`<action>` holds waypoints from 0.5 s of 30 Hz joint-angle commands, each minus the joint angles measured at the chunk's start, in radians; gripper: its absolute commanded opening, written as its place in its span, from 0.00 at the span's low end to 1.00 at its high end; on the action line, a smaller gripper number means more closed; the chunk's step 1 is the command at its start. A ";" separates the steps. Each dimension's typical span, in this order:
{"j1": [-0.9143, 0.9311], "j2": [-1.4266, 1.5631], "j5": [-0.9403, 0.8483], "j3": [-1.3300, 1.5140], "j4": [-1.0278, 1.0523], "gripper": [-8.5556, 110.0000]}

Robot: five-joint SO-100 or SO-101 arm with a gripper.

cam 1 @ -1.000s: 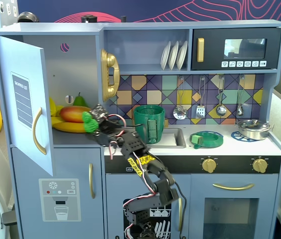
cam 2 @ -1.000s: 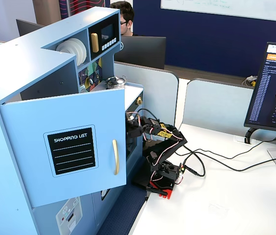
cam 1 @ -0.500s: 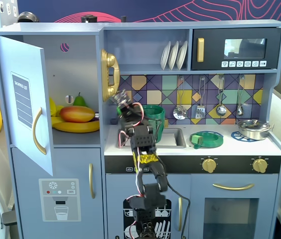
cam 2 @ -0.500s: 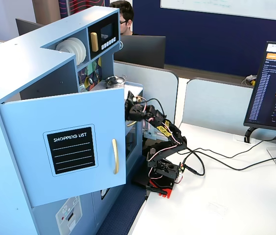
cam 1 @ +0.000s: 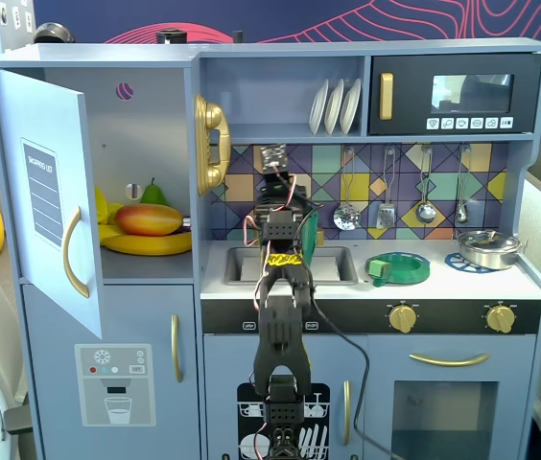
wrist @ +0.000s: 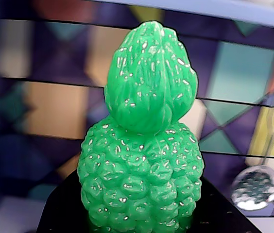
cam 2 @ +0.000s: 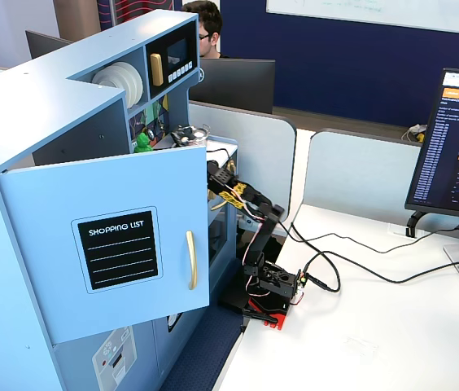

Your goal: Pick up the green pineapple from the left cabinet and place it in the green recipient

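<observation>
The end effector [wrist: 142, 228] is clamped on the green pineapple [wrist: 142, 145], which sits upright in the wrist view before the tiled backsplash [wrist: 234, 87]. In a fixed view the arm [cam 1: 280, 287] rises at 12 o'clock, covering most of the green recipient [cam 1: 307, 230] on the counter [cam 1: 347, 283].

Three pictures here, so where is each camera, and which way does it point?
A fixed view: faces the toy kitchen head-on; the whole arm rises before the sink.
Wrist view: rides the arm, facing the tiled wall; the gripper holds the green pineapple.
Another fixed view: high at the open-door side, looking across the desk.
Shared: the pineapple.
</observation>
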 commanded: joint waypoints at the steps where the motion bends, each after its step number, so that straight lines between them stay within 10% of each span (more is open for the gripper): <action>1: 0.025 -0.170 0.015 -0.250 -0.049 0.07; 15: 0.041 -0.259 0.132 -0.367 0.046 0.37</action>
